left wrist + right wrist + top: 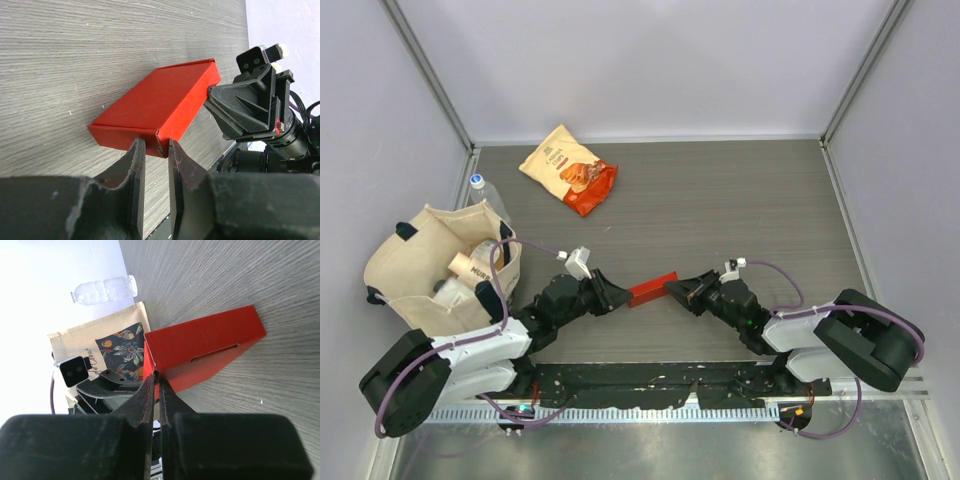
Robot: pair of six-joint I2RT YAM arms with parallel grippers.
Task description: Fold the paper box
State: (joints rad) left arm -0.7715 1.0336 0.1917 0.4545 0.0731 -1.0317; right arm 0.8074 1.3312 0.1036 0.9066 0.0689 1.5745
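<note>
The paper box is a small bright red closed flat box, held between my two grippers near the table's middle front. In the left wrist view the box has its near corner between my left gripper's fingertips, which close on it. My right gripper shows there at the box's far end. In the right wrist view the box, with a slot in its face, has its corner pinched in my right gripper, whose jaws are nearly together. In the top view my left gripper and right gripper meet the box's two ends.
An orange-and-cream snack bag lies at the back left. A cream tote bag with items in it stands at the left, a clear bottle behind it. Both also show in the right wrist view, tote and bottle. Enclosure walls surround the table.
</note>
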